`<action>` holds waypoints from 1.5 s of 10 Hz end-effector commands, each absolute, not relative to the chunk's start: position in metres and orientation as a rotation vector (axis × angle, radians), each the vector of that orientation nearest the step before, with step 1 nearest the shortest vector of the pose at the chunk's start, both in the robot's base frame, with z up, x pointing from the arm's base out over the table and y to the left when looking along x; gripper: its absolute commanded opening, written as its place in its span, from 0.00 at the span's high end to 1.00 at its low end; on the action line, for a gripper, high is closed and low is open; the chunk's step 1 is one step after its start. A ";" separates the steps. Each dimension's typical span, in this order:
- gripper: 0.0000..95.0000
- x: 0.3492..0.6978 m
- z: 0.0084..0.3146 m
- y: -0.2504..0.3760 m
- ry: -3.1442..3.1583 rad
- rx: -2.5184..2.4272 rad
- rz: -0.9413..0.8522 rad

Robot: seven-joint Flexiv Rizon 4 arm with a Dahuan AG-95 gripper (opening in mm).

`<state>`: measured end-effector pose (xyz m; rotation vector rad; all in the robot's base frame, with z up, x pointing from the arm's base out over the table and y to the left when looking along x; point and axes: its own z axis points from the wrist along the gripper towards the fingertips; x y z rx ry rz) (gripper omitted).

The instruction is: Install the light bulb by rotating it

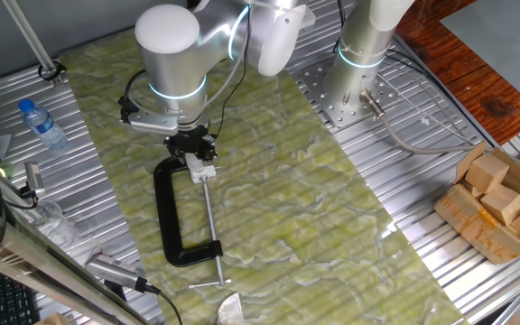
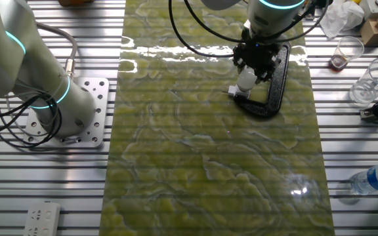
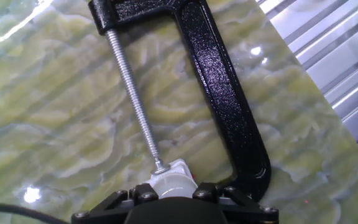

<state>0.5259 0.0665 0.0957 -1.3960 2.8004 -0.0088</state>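
- Green marbled mat (image 2: 202, 170), glossy and streaked with pale veins, covers the middle of the ribbed metal table (image 2: 58, 190); its near stretch in the other fixed view lies bare.
- Beyond that stretch, the black C-clamp (image 2: 277, 88) lies flat on the mat, its cast frame glossy and slightly pebbled, its threaded steel screw (image 3: 135, 106) bright and thin.
- The screw's tip presses a white blocky fitting (image 3: 180, 169) against the clamp's closed end, so the fitting is pinned in place.
- The light bulb (image 2: 246, 79) sits right on that fitting, smooth, white and rounded. It is directly under the gripper (image 2: 257, 65), between its fingers.
- The bulb's long axis appears to stand upright, roughly in line with the wrist above it, so a twist of the wrist should turn it about its own thread. That is my reading, not something clearly shown.
- The black fingers seem to be shut on the bulb's sides: in the hand view its pale dome shows just above the dark finger mounts, with no gap visible.
- Whether the bulb is already seated in the thread I cannot tell.
- Farther off, the arm's silver body (image 1: 171, 50) rises above the clamp.
- At the table's edges lie a clear bottle with a blue cap (image 1: 41, 124) and a cardboard box of wooden blocks (image 1: 499, 203), well apart from the work.
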 end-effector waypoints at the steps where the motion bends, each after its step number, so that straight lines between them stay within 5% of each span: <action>1: 1.00 0.526 0.095 0.066 2.906 -1.176 -0.009; 10: 1.00 0.522 0.092 0.062 3.120 -0.256 -0.048; 15: 1.00 0.521 0.097 0.061 3.131 -0.159 -0.031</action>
